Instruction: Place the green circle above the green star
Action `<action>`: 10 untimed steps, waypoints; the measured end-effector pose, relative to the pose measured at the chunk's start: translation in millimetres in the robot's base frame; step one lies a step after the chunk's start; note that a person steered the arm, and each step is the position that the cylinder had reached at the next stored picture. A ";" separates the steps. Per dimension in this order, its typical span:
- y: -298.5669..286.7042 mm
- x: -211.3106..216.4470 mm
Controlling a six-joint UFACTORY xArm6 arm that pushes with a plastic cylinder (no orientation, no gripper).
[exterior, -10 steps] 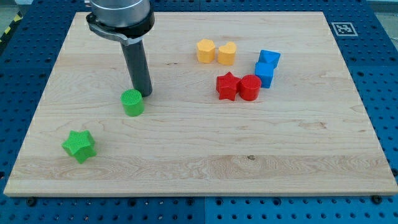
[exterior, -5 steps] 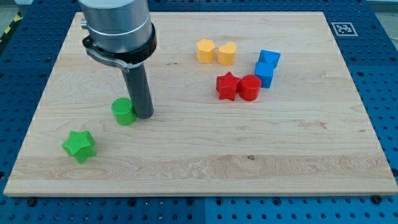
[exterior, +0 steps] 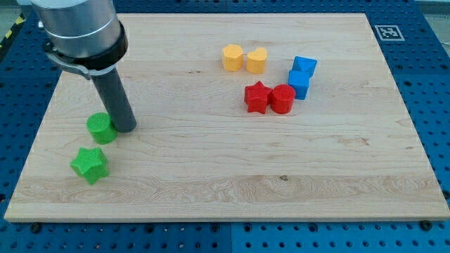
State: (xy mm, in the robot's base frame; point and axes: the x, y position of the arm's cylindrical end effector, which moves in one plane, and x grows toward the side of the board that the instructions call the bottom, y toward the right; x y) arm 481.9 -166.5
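Observation:
The green circle [exterior: 101, 128] sits on the wooden board near the view's left edge. The green star [exterior: 89, 164] lies just below it and slightly to the left, with a small gap between them. My tip [exterior: 126, 128] rests on the board touching the circle's right side. The dark rod rises from there to the arm's grey body at the view's top left.
A yellow hexagon [exterior: 233, 57] and a yellow heart [exterior: 256, 60] lie at the upper middle. A red star [exterior: 257, 98] and a red circle [exterior: 282, 99] sit below them. Two blue blocks [exterior: 301, 75] are stacked close at their right. The board's left edge [exterior: 39, 133] is near the green blocks.
My tip has moved left and slightly down, pushing the green circle with it. The circle now sits just above the green star. The star and the other blocks have not moved.

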 end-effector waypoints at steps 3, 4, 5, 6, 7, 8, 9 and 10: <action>-30.1 -42.4; -47.4 -45.1; -55.4 -23.0; -55.4 -15.9; -55.4 -16.4; -57.7 -28.4; -57.9 -19.7; -57.9 -3.4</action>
State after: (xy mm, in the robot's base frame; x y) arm 478.4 -224.4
